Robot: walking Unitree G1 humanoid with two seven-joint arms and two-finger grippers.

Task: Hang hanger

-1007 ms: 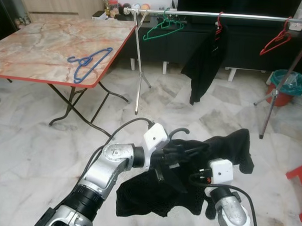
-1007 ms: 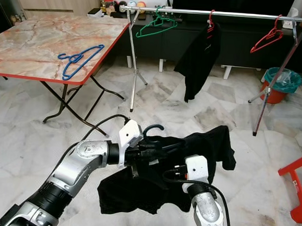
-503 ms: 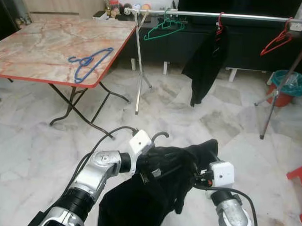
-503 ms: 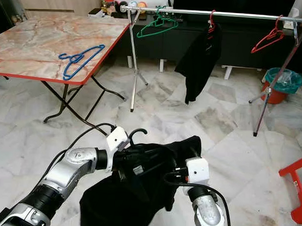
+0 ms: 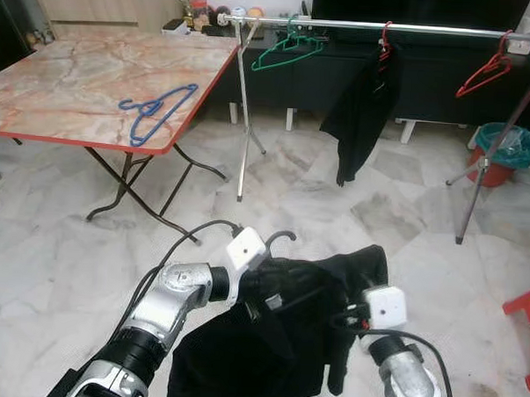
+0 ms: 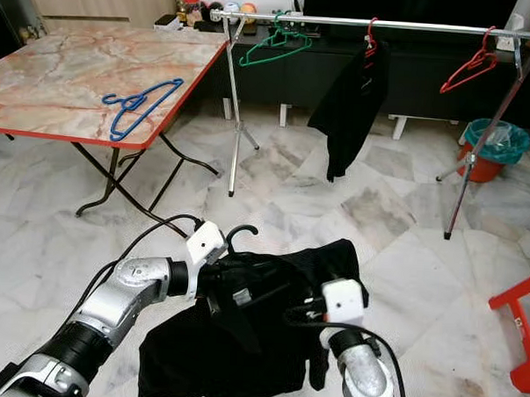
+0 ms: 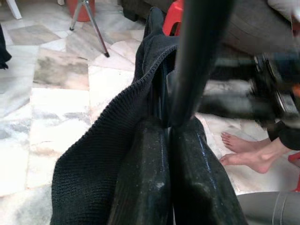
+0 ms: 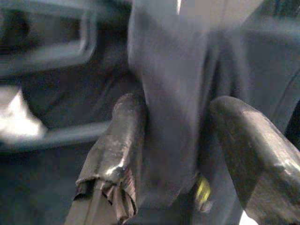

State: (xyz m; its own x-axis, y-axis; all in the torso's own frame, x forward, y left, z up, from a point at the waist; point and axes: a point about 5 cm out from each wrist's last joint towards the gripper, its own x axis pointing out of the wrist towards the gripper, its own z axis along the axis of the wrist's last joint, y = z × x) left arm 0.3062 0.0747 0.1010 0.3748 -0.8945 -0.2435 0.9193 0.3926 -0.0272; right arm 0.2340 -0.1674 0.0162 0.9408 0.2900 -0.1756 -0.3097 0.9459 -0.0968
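**Left eye view.** The left gripper [image 5: 274,291] holds the black hanger [image 5: 279,241] with the black garment [image 5: 276,340] draped over it, low in front of the robot and well apart from the clothes rail [image 5: 378,27]. Compared with one second ago, the garment has been gathered inward and lowered slightly; in the last half second it has spread slightly, and its right edge now hangs lower. Judgement: the load is carried clear of the floor, but the hanging step is not yet begun. On the rail hang a green hanger [image 5: 287,48], a red hanger [image 5: 483,72] and another dark garment [image 5: 361,110]. A blue hanger [image 5: 156,110] lies on the marble table [image 5: 68,84].

**Right eye view.** The right gripper [image 6: 316,341] sits against the garment's right side. The hanger's hook stands free above the left wrist; its shoulders are buried in cloth.

**Left wrist view.** The left fingers [image 7: 145,178] are clenched together on the hanger's black shaft, with knitted cloth alongside. A person's bare foot [image 7: 243,152] rests on the floor beyond, blurred.

**Right wrist view.** The frame is dark and blurred. The right fingers [image 8: 117,154] stand apart with a fold of dark cloth between them; whether they pinch it cannot be told.
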